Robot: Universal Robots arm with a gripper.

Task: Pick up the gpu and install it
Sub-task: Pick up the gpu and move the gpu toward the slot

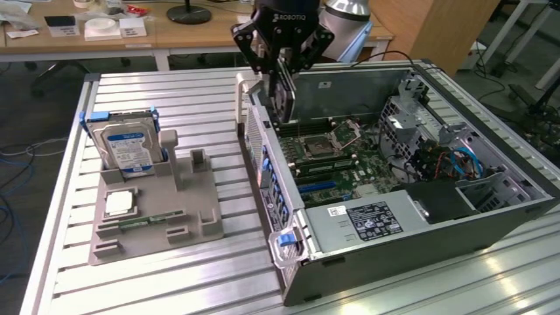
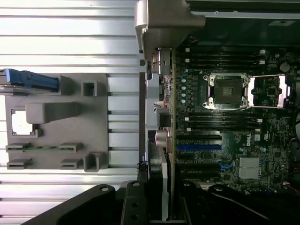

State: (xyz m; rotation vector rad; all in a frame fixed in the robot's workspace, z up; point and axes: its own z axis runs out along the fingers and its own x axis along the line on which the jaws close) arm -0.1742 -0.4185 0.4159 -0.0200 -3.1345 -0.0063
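The black jaws are clenched on the gpu point(image 1: 282, 102), a dark-cased card with a metal end bracket. It hangs upright and edge-on over the open dark grey computer case point(image 1: 437, 239), which lies on its side. The card sits just inside the case's rear wall point(image 1: 265, 167) and runs parallel to it, above the green motherboard point(image 1: 337, 154) near the silver processor socket point(image 1: 317, 143). In the exterior view its lower edge looks clear of the board. The case's upper side is open, leaving free room above the black and blue expansion slots point(image 2: 199, 146). To the exterior view's left, bare slats separate the case from a grey moulded fixture point(image 1: 206, 216), which holds an upright silver hard drive with a blue-white label point(image 1: 127, 147). Everything rests on a ribbed aluminium bench point(image 1: 175, 98), and wooden desks point(image 1: 193, 38) stand behind.
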